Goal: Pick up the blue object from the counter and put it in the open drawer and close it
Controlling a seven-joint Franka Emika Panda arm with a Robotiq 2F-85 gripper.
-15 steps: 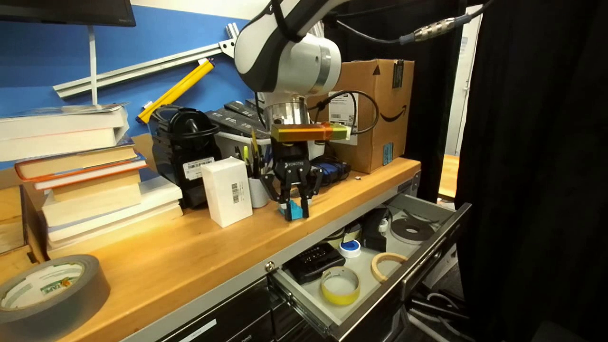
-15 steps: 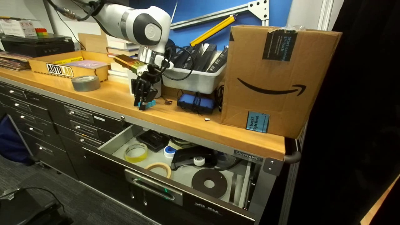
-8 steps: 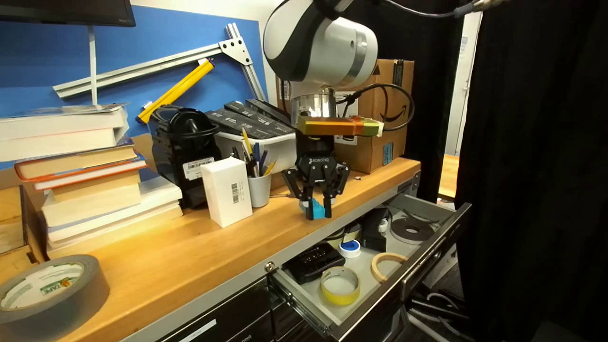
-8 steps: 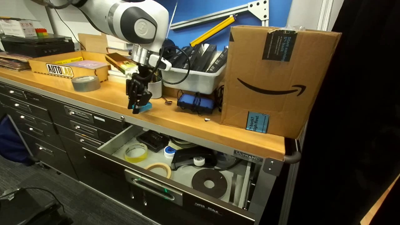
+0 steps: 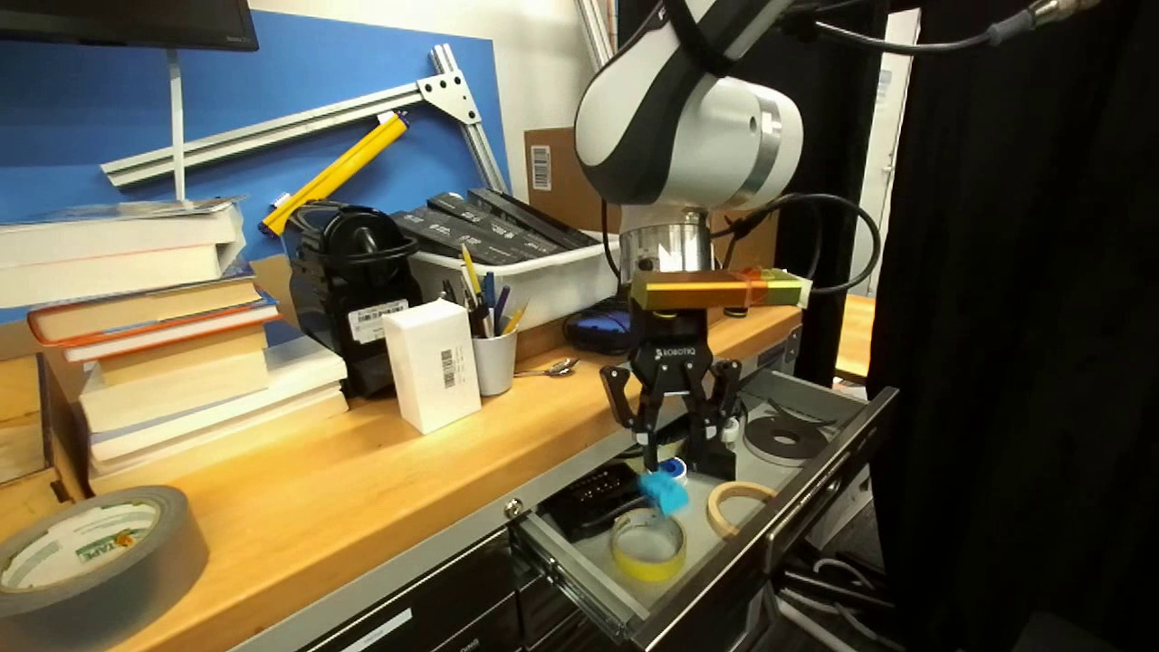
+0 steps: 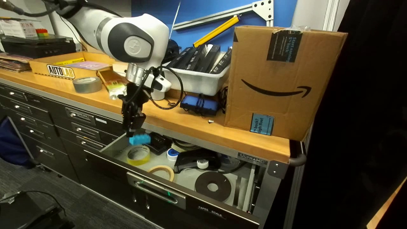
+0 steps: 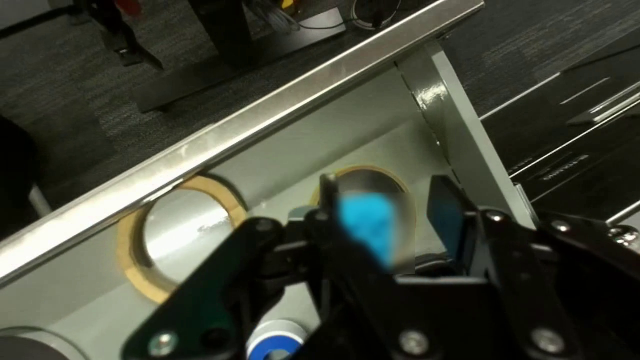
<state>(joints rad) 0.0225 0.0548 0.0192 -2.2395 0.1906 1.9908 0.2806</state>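
Observation:
The small cyan-blue object [image 5: 664, 493] is blurred and just below my fingertips, over the open drawer [image 5: 828, 460]. It also shows below the fingers in an exterior view [image 6: 140, 139]. My gripper [image 5: 677, 457] is above the drawer's inside, past the front edge of the wooden counter [image 5: 362, 489]. In the wrist view the fingers [image 7: 385, 200] are spread apart. The blue object [image 7: 367, 220] shows there partly behind one finger, with a gap to the other finger. It seems to be in the air, above the yellow tape roll [image 5: 648, 548].
The drawer also holds a tan tape roll [image 5: 738, 507], a blue-and-white roll [image 6: 172, 154], a black case [image 6: 155, 143] and a dark flat roll [image 6: 213, 187]. A white box [image 5: 433, 367], pen cup [image 5: 496, 362] and cardboard box [image 6: 283, 86] stand on the counter.
My gripper has moved from over the counter to over the open drawer and lower. Its fingers, earlier on the blue object, have opened, and the object has dropped below them.

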